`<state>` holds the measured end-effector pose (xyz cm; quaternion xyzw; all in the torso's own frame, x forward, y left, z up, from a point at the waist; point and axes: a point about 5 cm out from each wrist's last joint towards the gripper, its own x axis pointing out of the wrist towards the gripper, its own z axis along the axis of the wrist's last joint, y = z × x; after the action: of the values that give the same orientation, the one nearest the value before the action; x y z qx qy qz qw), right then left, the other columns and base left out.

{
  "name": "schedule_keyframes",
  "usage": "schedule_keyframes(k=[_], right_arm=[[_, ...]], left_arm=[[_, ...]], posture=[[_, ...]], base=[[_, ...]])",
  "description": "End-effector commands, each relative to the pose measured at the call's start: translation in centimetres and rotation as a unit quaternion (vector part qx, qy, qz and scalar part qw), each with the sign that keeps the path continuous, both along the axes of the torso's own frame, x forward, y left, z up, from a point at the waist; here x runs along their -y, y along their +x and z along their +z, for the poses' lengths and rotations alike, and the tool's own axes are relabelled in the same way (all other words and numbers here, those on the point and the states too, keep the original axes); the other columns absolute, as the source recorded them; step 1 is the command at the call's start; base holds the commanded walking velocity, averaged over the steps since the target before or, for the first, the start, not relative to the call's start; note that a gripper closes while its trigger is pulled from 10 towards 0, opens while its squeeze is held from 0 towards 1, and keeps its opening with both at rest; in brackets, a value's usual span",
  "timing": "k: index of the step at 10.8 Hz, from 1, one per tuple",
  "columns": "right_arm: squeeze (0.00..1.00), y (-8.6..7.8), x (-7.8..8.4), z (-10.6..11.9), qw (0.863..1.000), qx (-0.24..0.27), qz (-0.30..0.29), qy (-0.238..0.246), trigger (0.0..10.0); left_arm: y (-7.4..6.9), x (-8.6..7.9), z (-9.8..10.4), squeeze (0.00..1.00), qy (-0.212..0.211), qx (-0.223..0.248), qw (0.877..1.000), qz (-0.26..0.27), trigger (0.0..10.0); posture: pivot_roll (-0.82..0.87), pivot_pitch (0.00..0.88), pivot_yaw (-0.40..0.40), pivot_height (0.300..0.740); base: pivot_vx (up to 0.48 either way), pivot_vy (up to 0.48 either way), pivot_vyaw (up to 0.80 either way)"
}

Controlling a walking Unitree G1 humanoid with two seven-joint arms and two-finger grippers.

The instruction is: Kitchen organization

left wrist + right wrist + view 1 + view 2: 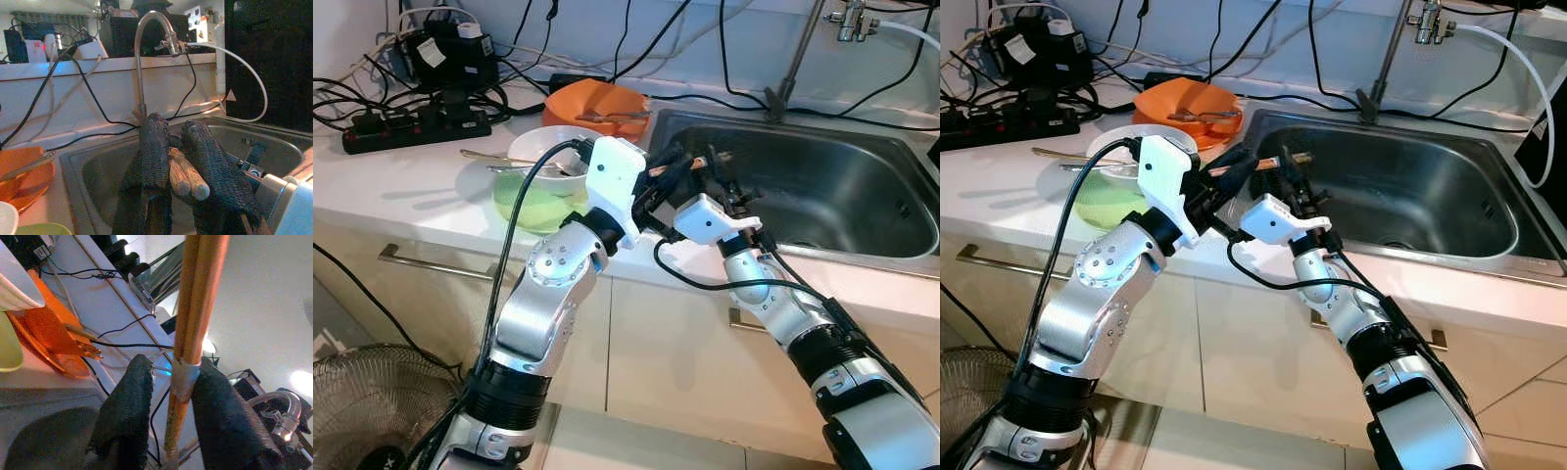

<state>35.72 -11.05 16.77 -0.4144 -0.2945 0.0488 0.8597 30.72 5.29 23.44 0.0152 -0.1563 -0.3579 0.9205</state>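
Note:
A pair of wooden chopsticks (188, 178) is pinched in my left gripper (175, 132), which is shut on them above the left rim of the steel sink (822, 186). My right gripper (171, 367) meets it there from the right. Its fingers stand apart around the same chopsticks (195, 308), which lean against one pad (220, 416) with a gap to the other. In the head views both grippers crowd together at the sink's near-left corner, left gripper (671, 168) and right gripper (724, 184).
A white bowl (543, 147) with utensils across it sits in a green bowl (538, 206) on the counter. Behind is an orange bowl (597, 103) holding utensils. Power strip (411, 127) and cables lie back left. A faucet (798, 49) rises behind the sink; a fan (372, 401) stands on the floor.

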Motion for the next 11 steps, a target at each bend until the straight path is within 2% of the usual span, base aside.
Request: schedule_keyframes(k=[1,5,6,11], right_arm=[[0.00,0.29,0.06,0.34,1.000,0.004,-0.006,-0.006,0.0],[0.00,0.28,-0.16,0.20,1.000,0.003,-0.005,-0.008,0.0],[0.00,0.27,-0.16,0.19,1.000,0.003,-0.005,-0.006,0.0],[0.00,0.40,0.14,0.19,1.000,-0.001,-0.014,0.003,0.0]], left_arm=[[-0.47,0.64,0.49,0.00,0.007,0.006,1.000,-0.027,10.0],[-0.44,0.60,0.14,0.00,0.033,0.006,0.999,-0.024,10.0],[-0.30,0.53,0.19,0.98,0.030,0.007,0.999,-0.017,10.0],[-0.15,0.34,1.00,1.00,0.004,0.016,1.000,-0.009,10.0]], posture=[[0.23,0.000,-0.011,0.740],[0.23,0.000,-0.007,0.740],[0.23,0.000,-0.007,0.740],[0.23,0.000,-0.010,0.740]], base=[[0.000,0.000,0.00],[0.000,0.000,0.00],[0.000,0.000,0.00],[0.000,0.000,0.00]])
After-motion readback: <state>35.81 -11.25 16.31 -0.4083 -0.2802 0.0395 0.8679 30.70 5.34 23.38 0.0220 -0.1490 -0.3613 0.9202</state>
